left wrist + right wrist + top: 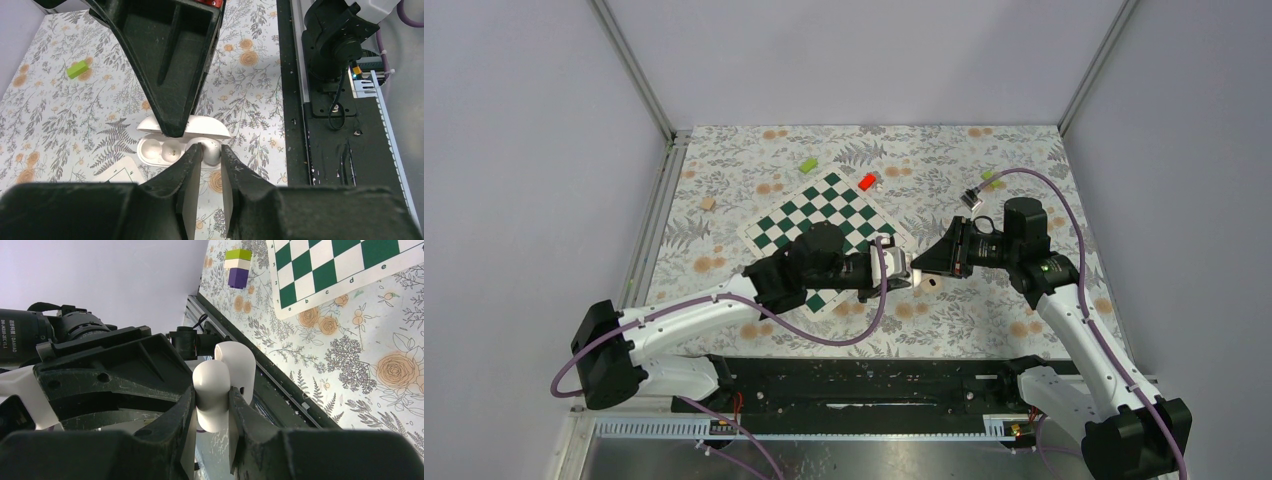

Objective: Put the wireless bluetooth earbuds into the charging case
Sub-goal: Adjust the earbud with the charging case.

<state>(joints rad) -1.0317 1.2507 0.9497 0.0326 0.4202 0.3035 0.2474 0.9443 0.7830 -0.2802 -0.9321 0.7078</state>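
Left fingers (192, 165) narrowed around the earbud (211, 152) straight ahead of their tips, in the right well of the open case (150, 150); couldn't tell if they actually pinched it. Case long axis ran crosswise to left fingers, lid on the far side, left well looked empty. Right fingers (175, 420) clamped the case by its sides, off the bench (984, 160). Left arm nearer the earbud. Second earbud not spotted. Readable: letters a–e on the chessboard (340, 265) edge; lens print too blurred

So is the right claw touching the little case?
Touching. The right wrist view shows the charging case squeezed between both fingers of the right gripper, with no gap on either side.
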